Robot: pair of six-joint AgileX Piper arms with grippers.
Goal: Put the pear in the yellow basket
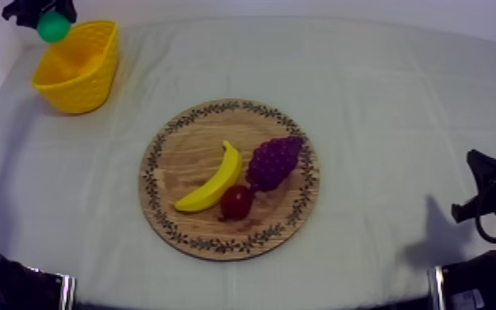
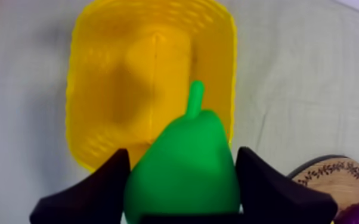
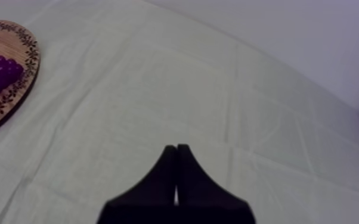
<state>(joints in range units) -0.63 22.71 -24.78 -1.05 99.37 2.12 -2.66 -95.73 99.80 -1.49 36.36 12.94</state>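
Now my left gripper (image 2: 183, 152) is clamping the pear (image 2: 182, 179) across its broad belly and holding it over the yellow basket (image 2: 92, 89). It is looking like a light, stiff, glossy toy, likely slippery, so the wide middle is probably the safest hold. The basket's ribbed walls are standing on creased cloth. My right gripper (image 3: 176, 150) is resting pinched together, empty.

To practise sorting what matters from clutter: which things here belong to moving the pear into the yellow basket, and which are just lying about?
Job: pear, held by the left gripper; yellow basket; wooden board.
Lying about: banana, bunch of grapes, small red fruit, all on the board; right gripper, shut on nothing.
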